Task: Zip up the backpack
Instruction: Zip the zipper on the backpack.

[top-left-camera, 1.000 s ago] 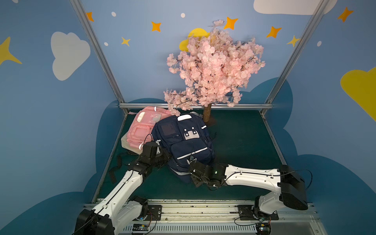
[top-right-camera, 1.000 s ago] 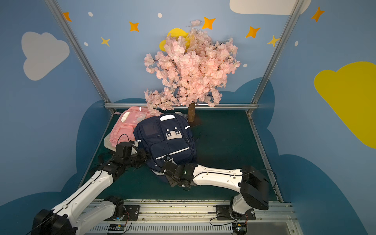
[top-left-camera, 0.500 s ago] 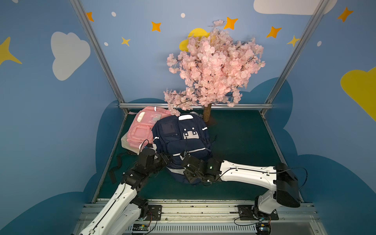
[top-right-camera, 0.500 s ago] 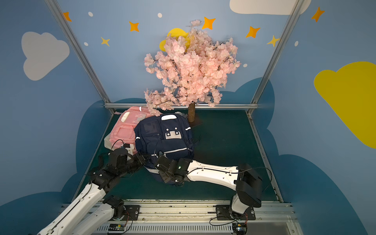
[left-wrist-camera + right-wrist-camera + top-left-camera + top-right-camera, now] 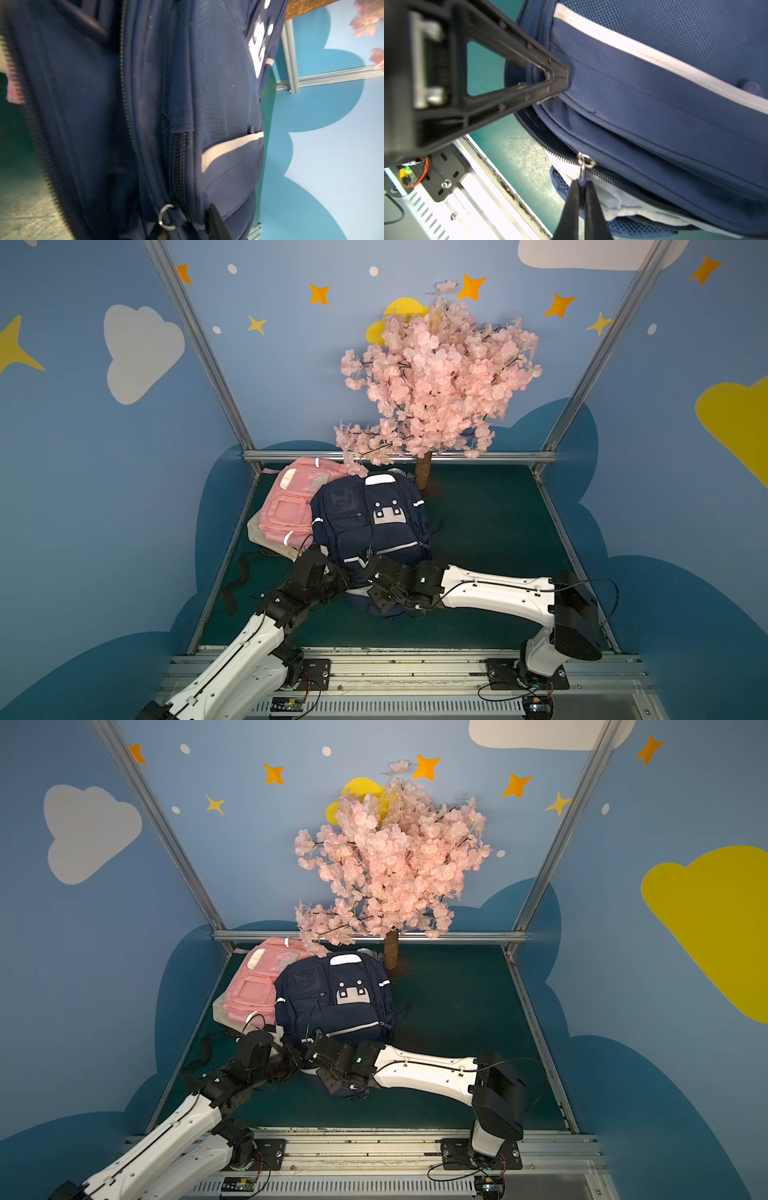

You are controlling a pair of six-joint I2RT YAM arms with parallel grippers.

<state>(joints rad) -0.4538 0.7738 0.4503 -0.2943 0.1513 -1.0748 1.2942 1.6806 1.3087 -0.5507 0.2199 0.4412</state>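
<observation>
The navy backpack (image 5: 374, 526) is laid flat on the green counter (image 5: 490, 531), with its long axis run from the robot toward the tree (image 5: 436, 377) and its white-patched end pointed away. Its zipper pull (image 5: 583, 164) is pinched tight in the right pincer (image 5: 581, 185). The left pincer (image 5: 338, 574) is set against the near left corner; it is slightly open, but whether it is closing cannot be told.

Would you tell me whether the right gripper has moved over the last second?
Yes, the right gripper has shifted left, sideways away from the tree trunk.

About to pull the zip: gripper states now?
Left gripper: against the navy fabric backpack's edge; slightly open; whether it is closing cannot be told.
Right gripper: shut on the silver-ringed zipper pull.
</observation>
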